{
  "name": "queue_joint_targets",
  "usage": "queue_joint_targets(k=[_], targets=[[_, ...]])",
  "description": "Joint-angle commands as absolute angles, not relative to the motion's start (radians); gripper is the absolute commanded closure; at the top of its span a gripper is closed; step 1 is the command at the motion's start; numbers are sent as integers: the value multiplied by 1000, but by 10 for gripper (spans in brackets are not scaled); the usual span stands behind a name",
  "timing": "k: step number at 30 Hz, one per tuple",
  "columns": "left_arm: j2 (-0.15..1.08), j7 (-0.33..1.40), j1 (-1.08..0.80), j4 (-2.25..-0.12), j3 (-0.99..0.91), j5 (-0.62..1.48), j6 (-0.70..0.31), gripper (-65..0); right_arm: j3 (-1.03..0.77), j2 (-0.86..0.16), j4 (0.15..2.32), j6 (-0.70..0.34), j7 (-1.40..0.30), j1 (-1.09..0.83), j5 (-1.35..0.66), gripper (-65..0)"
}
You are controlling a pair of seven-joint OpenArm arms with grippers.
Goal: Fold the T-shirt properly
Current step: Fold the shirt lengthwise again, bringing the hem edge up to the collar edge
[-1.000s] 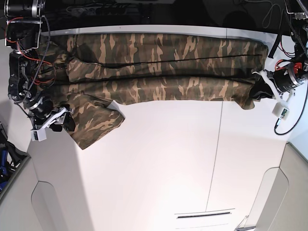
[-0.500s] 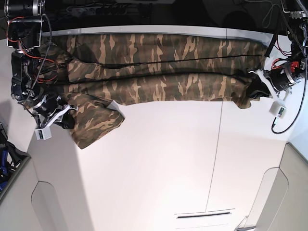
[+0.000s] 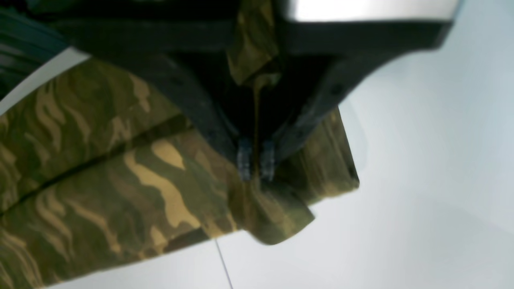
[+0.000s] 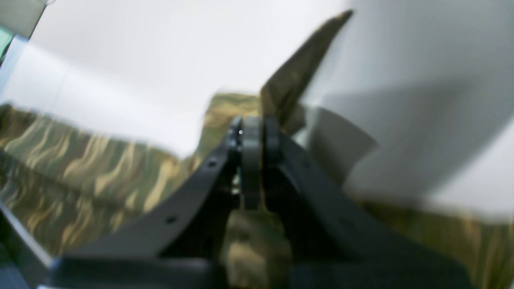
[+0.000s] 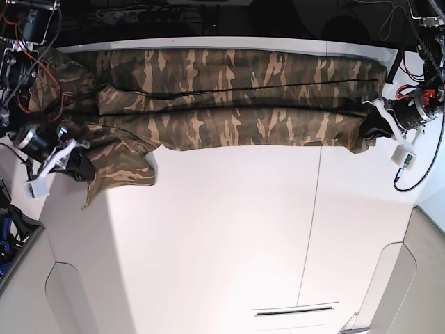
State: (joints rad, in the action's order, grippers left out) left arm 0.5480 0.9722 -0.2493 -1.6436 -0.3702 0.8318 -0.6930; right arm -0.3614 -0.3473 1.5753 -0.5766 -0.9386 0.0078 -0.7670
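Nearest in the base view, the lower half of the frame is bare white tabletop (image 5: 229,236), crossed by a thin seam running up from the bottom toward the middle. Above it, the T-shirt (image 5: 236,97) lies stretched as a long camouflage band across the upper part of the frame, reaching from the far left to the far right, with lengthwise folds running along it. At the left of the frame a sleeve portion (image 5: 122,170) hangs lower than the rest of the band, ending in a loose pointed flap. The right claw (image 5: 76,165) sits at that left end, its jaws pressed together on the cloth; in the right wrist view the right claw (image 4: 253,132) shows its two dark fingers meeting at the tips with camouflage fabric pinched there and a flap rising beyond them, though that view is blurred. At the right of the base frame the left claw (image 5: 372,125) holds the opposite end of the shirt; in the left wrist view the left claw (image 3: 255,164) is clamped tight on a folded corner, a strip of fabric running up between its fingers, the corner lying against the white surface
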Motion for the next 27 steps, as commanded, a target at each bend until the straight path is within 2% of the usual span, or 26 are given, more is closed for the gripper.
queue_joint_targets(k=[1, 10, 19, 25, 27], targets=[[569, 964, -239, -1670, -385, 849, -698, 0, -389, -363, 1630, -585, -923, -4, -798, 0], [568, 973, -313, -1803, -455, 849, -698, 0, -560, -363, 1831, -596, -925, -248, -865, 0], [568, 972, -382, -1826, -455, 849, -698, 0, -569, -362, 1832, -598, -921, -352, -867, 0], [567, 973, -389, -1825, -455, 845, -698, 0, -568, -362, 1799, -587, -920, -369, -792, 0], [567, 973, -389, -1825, -455, 845, -698, -52, -568, -362, 1772, -587, -920, -369, -791, 0]])
